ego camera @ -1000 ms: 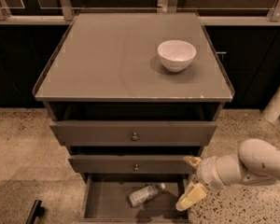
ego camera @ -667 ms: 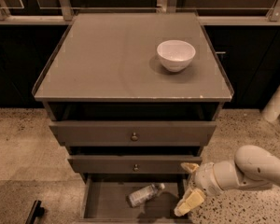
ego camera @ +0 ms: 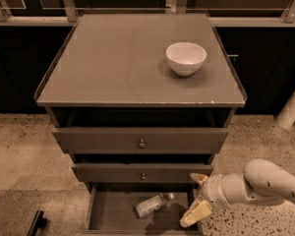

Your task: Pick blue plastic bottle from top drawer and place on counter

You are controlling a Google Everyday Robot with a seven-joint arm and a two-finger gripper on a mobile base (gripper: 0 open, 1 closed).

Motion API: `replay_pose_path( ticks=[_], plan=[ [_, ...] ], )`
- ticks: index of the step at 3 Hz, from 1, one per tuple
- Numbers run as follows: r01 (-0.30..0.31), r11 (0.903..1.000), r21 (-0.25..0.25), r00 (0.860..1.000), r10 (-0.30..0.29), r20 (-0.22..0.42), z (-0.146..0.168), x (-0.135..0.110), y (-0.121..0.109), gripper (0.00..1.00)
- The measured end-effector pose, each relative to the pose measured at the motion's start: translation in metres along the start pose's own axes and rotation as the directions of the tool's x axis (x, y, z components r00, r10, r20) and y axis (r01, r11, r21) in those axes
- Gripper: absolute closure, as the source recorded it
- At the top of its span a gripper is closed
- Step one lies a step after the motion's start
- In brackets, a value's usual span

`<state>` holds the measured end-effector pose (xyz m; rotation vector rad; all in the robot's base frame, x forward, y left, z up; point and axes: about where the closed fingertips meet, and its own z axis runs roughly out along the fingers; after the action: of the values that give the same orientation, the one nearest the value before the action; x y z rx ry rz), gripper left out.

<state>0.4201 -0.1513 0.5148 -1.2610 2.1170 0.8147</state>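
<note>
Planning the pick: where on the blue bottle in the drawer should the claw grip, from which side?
Probably grip the blue plastic bottle across its mid-body, from above: it lies on its side in the bottom drawer, cap pointing right. The claw hangs open at the drawer's right.

We log: counter (ego camera: 113,68) smooth, slightly glossy; white bowl (ego camera: 186,58) glossy; blue plastic bottle (ego camera: 151,205) clear plastic; gripper (ego camera: 197,196), below counter's front-right corner, matt cream, fingers (ego camera: 195,214) apart.
</note>
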Motion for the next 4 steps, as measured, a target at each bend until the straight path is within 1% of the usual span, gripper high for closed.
replay_pose_path(
  ticks=[1,2,3,4],
  plan=[
    [0.002,0.9995,0.031,0.998,-0.004,0.066,0.066,0.016,-0.04,0.0],
    [-0.002,0.9996,0.027,0.998,0.0,0.068,0.069,0.017,-0.039,0.0],
    [0.021,0.9987,0.047,0.999,-0.023,0.049,0.065,0.015,-0.031,0.0],
    [0.03,0.9975,0.065,0.999,-0.032,0.03,0.087,0.033,-0.039,0.0]
  ],
)
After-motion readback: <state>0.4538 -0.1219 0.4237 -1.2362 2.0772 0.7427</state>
